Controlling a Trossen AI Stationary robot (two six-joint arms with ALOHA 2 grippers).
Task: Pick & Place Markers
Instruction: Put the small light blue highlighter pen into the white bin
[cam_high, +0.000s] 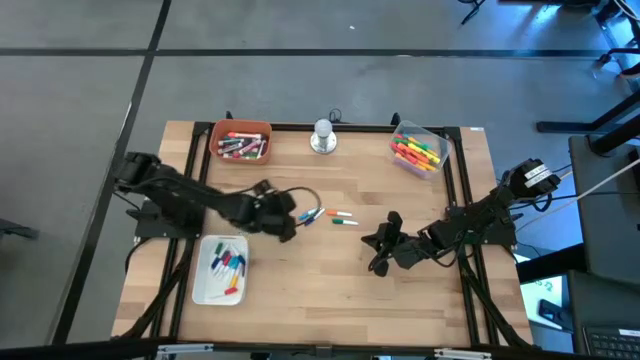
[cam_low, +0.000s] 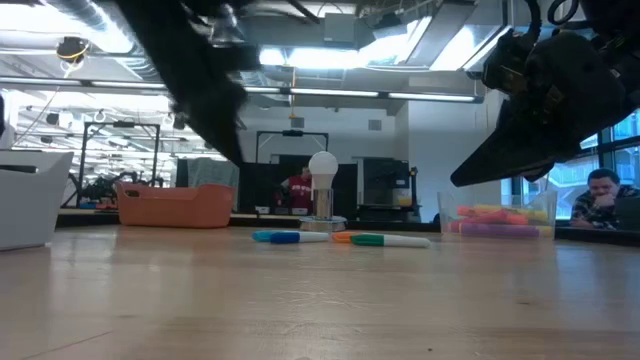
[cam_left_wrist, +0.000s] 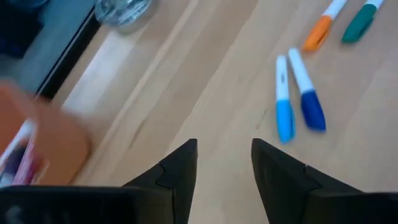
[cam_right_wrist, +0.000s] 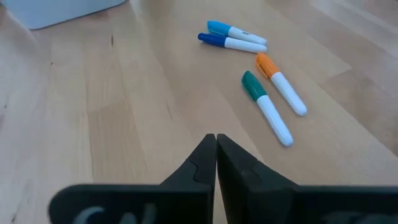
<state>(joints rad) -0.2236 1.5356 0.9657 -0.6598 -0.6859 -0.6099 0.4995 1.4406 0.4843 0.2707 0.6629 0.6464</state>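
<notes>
Fingers of the left gripper (cam_left_wrist: 222, 177) are parted with nothing between them, hovering over bare desk (cam_high: 300, 270) just beside the light-blue marker (cam_left_wrist: 283, 99) and dark-blue marker (cam_left_wrist: 306, 91), which lie touching side by side. Orange marker (cam_right_wrist: 280, 83) and green marker (cam_right_wrist: 266, 107) lie near them, toward the right arm. Right gripper (cam_right_wrist: 215, 155) fingers are clenched together, empty, pointing at those four loose markers from the right side of the desk. Containers: orange bin (cam_high: 240, 140) at the back left holds mostly red and dark markers; clear bin (cam_high: 420, 150) at the back right holds yellow, orange and green ones; white tray (cam_high: 221, 268) at the front left holds several mixed colours
</notes>
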